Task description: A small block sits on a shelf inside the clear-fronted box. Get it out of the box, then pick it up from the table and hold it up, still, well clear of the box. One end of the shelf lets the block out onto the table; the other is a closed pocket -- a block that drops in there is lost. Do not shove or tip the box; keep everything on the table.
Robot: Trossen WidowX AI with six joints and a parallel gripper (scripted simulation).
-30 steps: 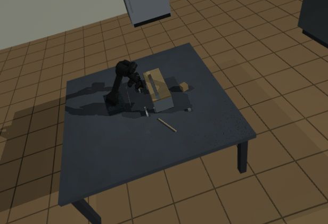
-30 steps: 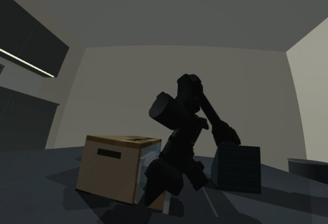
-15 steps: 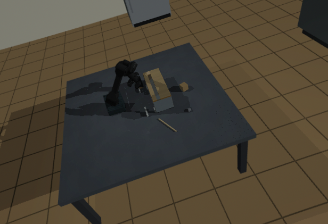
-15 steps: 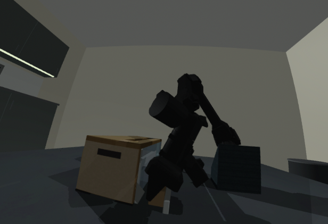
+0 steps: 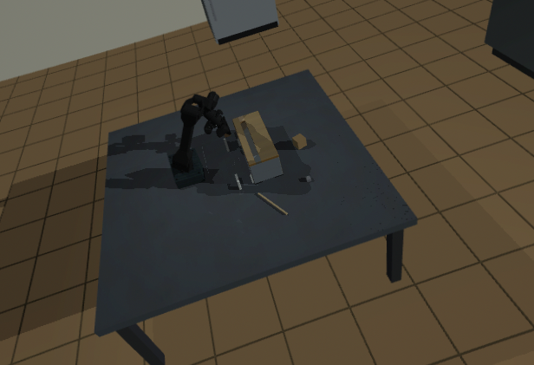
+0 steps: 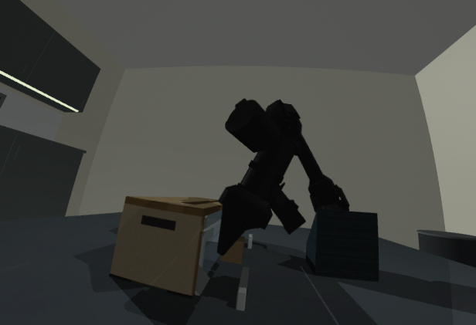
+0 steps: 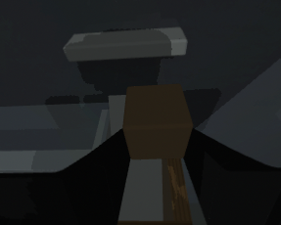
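The gripper (image 6: 232,244) is clamped on the small brown block (image 7: 158,121), raised just off the table (image 5: 243,242) beside the box (image 5: 265,168), near the table's middle. Flat faces, rigid, probably light; a squeeze across opposite sides should hold it. The box's shelf can't be made out from here. A thin wooden stick (image 5: 272,204) lies nearer the front edge.

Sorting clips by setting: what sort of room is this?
Probably a kitchen: a tiled floor, a tall grey fridge-like cabinet and dark wall cupboards over a counter surround the table.
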